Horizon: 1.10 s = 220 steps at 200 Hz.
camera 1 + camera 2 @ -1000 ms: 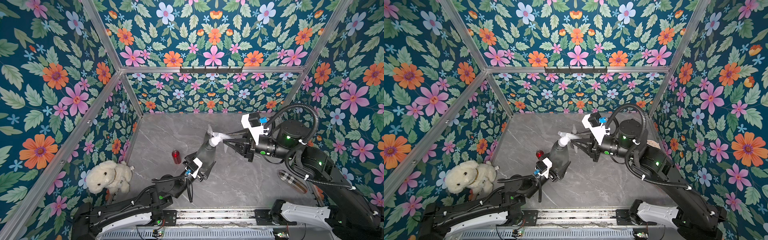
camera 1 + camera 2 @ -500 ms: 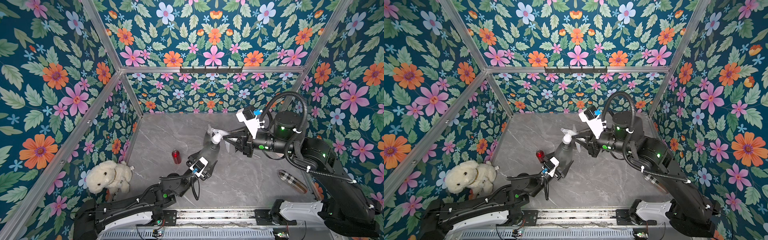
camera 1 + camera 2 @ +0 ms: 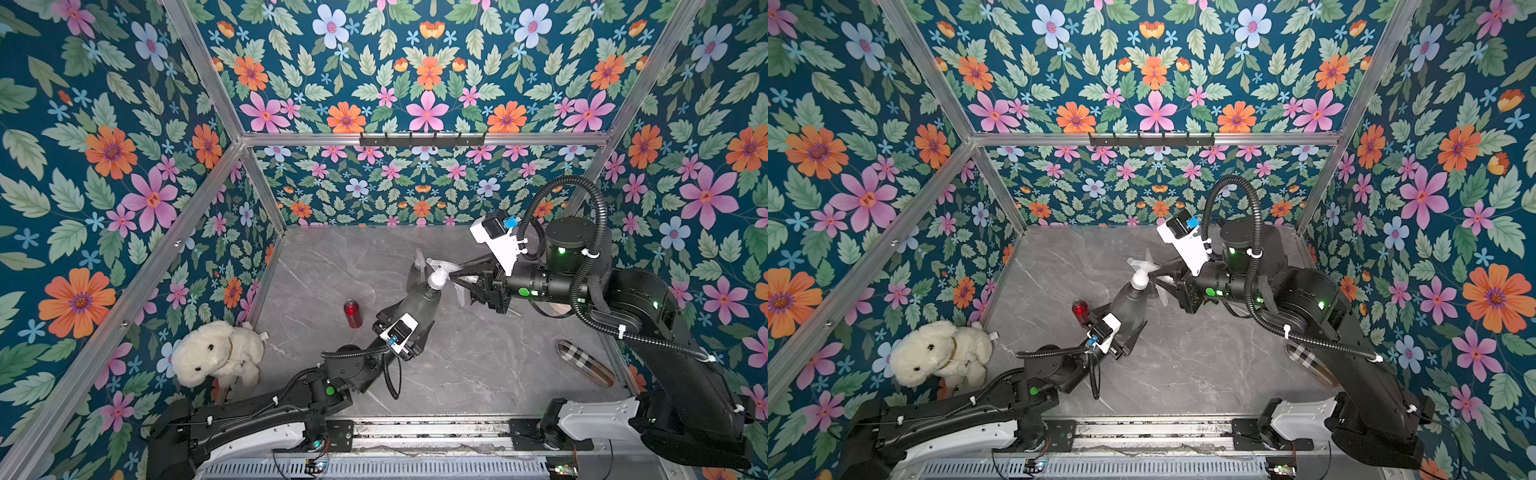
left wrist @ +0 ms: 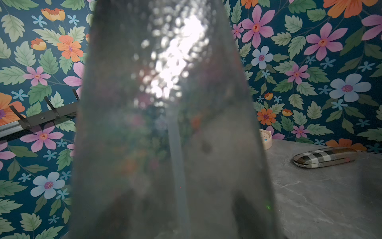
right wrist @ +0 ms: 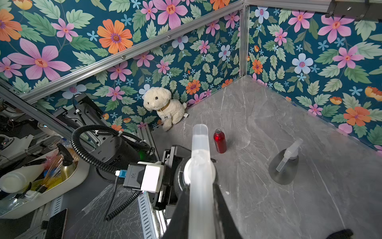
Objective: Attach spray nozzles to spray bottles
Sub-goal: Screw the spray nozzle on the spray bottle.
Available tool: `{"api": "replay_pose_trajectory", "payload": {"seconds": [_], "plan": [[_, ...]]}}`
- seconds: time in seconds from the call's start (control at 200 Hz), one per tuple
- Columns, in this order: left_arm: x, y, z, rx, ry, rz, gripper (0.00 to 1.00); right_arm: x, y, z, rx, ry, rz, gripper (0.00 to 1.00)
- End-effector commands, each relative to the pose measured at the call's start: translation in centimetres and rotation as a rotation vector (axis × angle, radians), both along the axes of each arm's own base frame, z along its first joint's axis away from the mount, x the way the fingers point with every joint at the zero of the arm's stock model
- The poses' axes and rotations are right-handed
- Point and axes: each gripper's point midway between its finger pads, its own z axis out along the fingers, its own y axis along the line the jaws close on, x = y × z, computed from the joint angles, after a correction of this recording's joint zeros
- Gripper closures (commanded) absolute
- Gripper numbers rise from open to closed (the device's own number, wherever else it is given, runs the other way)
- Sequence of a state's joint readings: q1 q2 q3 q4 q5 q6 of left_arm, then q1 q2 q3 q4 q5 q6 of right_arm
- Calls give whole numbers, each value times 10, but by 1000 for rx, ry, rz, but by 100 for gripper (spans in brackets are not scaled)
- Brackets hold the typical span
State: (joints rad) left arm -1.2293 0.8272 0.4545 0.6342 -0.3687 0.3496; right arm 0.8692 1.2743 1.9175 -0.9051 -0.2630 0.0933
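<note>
My left gripper (image 3: 409, 322) (image 3: 1121, 320) is shut on a smoky-grey cone-shaped spray bottle (image 3: 424, 301) (image 3: 1129, 303), held tilted above the table. That bottle fills the left wrist view (image 4: 165, 124), and a dip tube shows inside it. A whitish spray nozzle (image 3: 438, 274) (image 3: 1140, 276) (image 5: 200, 165) sits on its neck. My right gripper (image 3: 455, 276) (image 3: 1156, 276) (image 5: 201, 207) is shut on the nozzle. Behind stands a second grey bottle (image 3: 415, 272) (image 5: 284, 169) with a nozzle on it. A small red bottle (image 3: 352, 312) (image 3: 1080, 311) (image 5: 220, 140) stands open-topped to the left.
A cream plush dog (image 3: 216, 353) (image 5: 163, 105) sits against the left wall. A plaid case (image 3: 586, 363) (image 4: 324, 157) lies at the front right. A small round beige object (image 4: 265, 140) is by the wall. A hook rail (image 3: 422, 139) hangs on the back wall.
The right arm has raised its elbow and turned its wrist while staying on the nozzle. The left gripper and the bottle have hardly moved.
</note>
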Motion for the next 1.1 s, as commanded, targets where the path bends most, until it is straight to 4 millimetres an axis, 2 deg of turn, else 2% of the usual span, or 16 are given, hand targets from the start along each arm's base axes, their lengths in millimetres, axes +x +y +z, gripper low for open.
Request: {"api": "replay_pose_trajectory", "payload": {"seconds": [0.0, 0.34, 0.8, 0.94, 1.095], "plan": [[0, 3, 10, -38, -16, 6, 100, -3, 3, -5, -22, 9, 29, 100], [3, 15, 19, -89, -17, 28, 100, -6, 3, -9, -27, 31, 40, 100], [2, 5, 19, -41, -27, 2, 100, -3, 12, -16, -100, 63, 65, 100], [1, 2, 17, -19, -34, -12, 100, -5, 19, -24, -135, 93, 105, 100], [0, 6, 25, -51, -50, -4, 100, -4, 24, -34, -151, 121, 119, 100]]}}
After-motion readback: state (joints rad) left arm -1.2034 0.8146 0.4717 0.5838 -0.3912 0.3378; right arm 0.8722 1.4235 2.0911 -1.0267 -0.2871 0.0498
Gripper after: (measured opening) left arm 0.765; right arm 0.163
